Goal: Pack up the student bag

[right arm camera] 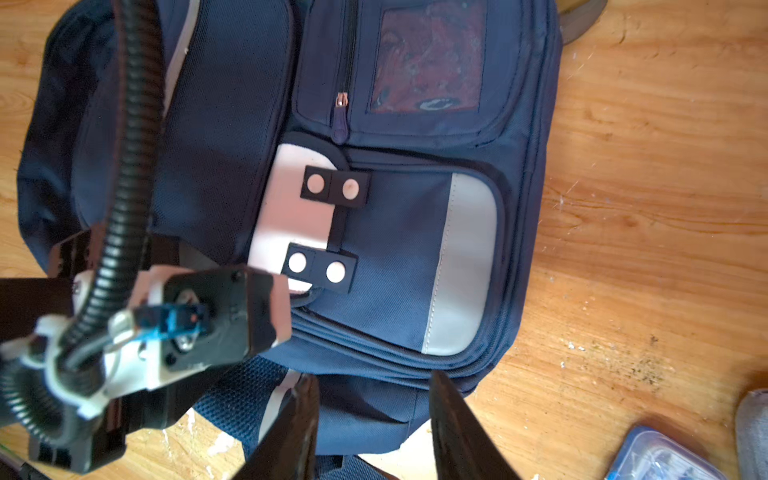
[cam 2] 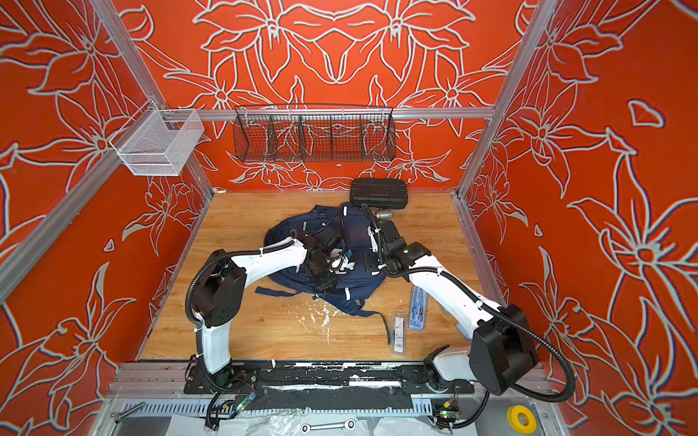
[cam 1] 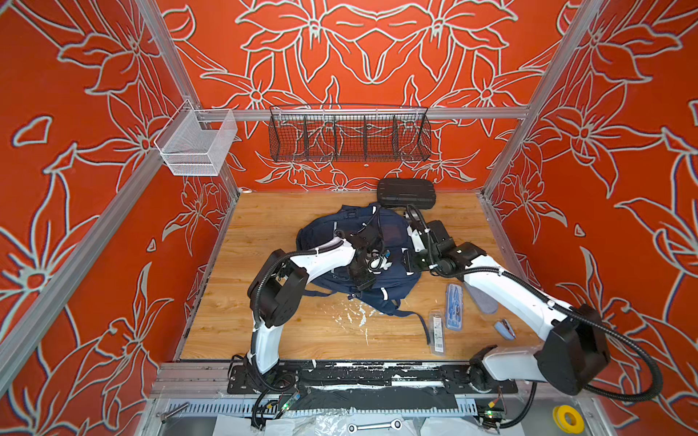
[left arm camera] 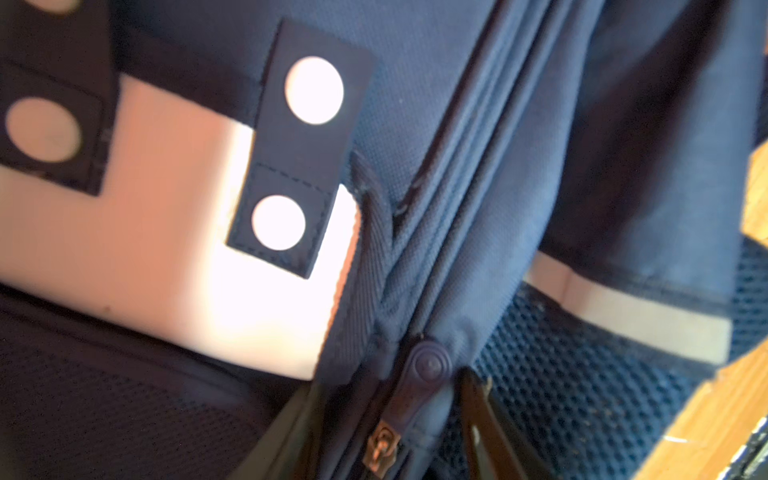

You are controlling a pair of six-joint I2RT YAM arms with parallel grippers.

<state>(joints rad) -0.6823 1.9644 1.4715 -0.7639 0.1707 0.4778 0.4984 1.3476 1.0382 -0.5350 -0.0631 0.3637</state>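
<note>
Student bag: lies flat at the centre of the worktop, front pockets up, so the zips face me
Left claw: spread, straddling the zipper pull; I judge it ready to grip and open it
Right claw: spread, empty, over the bag's edge at frame bottom, likely to steady it
Left wrist view: shows the pull; both top views hide it under my arm

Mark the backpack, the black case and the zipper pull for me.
backpack (cam 1: 394, 288): in a top view, bare navy fabric.
black case (cam 1: 406, 193): in a top view, lid middle.
zipper pull (left arm camera: 428, 368): left wrist view, round end.
</note>
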